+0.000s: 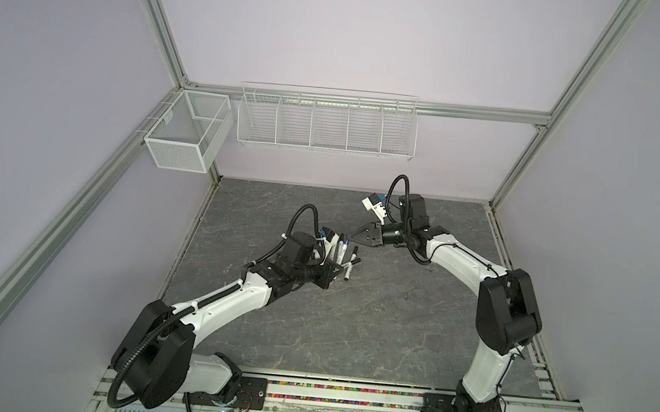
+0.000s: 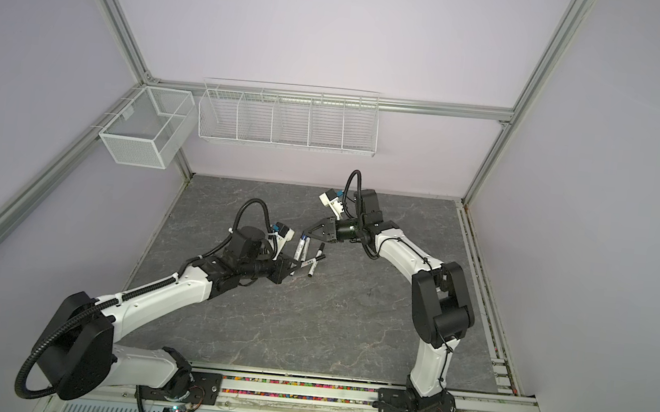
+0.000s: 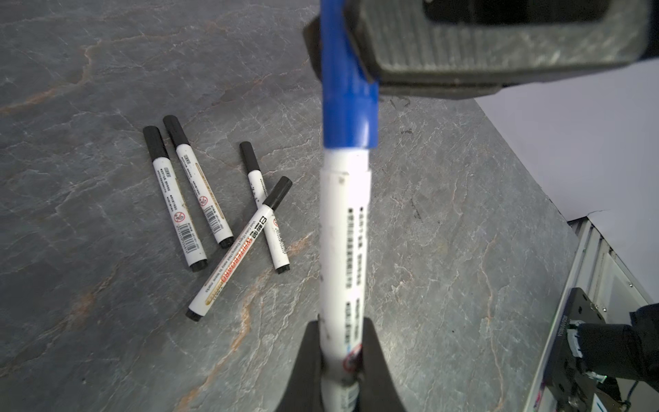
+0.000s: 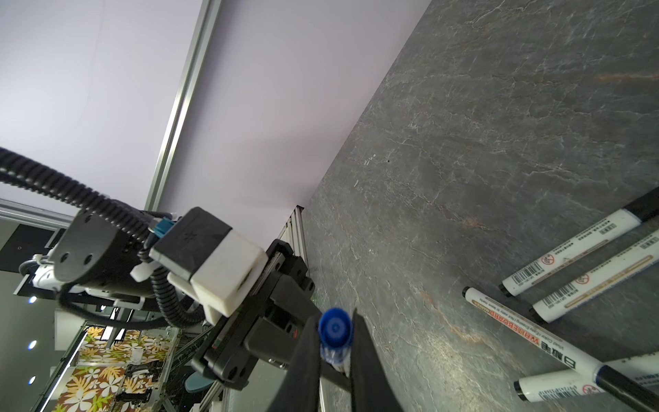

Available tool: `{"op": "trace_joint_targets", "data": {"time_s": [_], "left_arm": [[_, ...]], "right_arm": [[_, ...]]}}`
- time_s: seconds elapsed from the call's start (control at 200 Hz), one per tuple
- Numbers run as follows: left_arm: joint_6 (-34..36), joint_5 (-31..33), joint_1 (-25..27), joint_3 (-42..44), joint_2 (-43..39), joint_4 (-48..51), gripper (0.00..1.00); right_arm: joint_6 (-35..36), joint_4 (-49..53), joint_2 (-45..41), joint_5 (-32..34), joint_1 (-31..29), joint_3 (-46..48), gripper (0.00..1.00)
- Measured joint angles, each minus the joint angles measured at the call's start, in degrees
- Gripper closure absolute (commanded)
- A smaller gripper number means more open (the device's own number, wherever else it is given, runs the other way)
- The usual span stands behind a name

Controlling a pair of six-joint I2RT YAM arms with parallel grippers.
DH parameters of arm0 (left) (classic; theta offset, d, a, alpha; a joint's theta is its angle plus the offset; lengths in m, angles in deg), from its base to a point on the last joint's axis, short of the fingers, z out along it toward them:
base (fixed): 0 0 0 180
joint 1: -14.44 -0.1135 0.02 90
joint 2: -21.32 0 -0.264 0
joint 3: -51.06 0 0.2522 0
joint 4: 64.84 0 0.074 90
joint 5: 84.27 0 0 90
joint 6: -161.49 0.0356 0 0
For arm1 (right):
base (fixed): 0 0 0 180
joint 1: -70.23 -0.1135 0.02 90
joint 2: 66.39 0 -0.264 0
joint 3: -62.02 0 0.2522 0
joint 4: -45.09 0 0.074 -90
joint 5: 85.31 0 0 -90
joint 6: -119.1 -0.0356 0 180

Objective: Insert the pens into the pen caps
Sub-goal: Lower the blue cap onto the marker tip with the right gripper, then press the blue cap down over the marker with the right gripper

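Both pairs of jaws are clamped: left gripper [image 3: 340, 333] on the blue pen [image 3: 344, 232], right gripper [image 4: 335, 323] on the blue cap [image 3: 349, 107].

White arm links [image 1: 234, 301], black joints [image 1: 505, 313], ribbed black cable hoses [image 4: 53, 184]; wrist camera housing [image 4: 228, 271] seemingly white-and-black.

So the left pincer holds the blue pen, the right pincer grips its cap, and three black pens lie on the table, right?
No: four black pens lie on the table, not three, as the left wrist view shows. The rest is right.
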Motion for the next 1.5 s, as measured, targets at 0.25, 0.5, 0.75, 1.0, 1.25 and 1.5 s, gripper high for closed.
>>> {"op": "trace_joint_targets", "data": {"time_s": [0.25,0.5,0.75,1.0,1.25,1.5], "left_arm": [[1.25,-0.02,0.04,0.28,0.0,-2.16,1.0],[1.55,-0.02,0.04,0.26,0.11,-3.1,1.0],[3.52,1.18,0.31,0.37,0.09,-4.44,1.0],[7.91,3.41,0.7,1.22,-0.66,-6.14,1.0],[12.76,4.72,1.36,3.85,-1.77,-8.94,1.0],[15.87,7.8,3.5,4.79,-1.84,-9.99,1.0]], "right_arm": [[5.46,5.51,-2.34,4.24,-1.05,-1.92,0.84],[12.35,10.69,-4.15,8.7,-3.26,-4.46,0.84],[18.27,16.22,-4.81,11.23,-3.8,-7.23,0.85],[23.06,21.27,-5.77,13.42,-4.63,-9.62,0.86],[25.31,25.83,-6.16,13.7,-4.87,-10.82,0.86],[26.86,30.34,-6.16,13.29,-4.87,-11.98,0.86]]}}
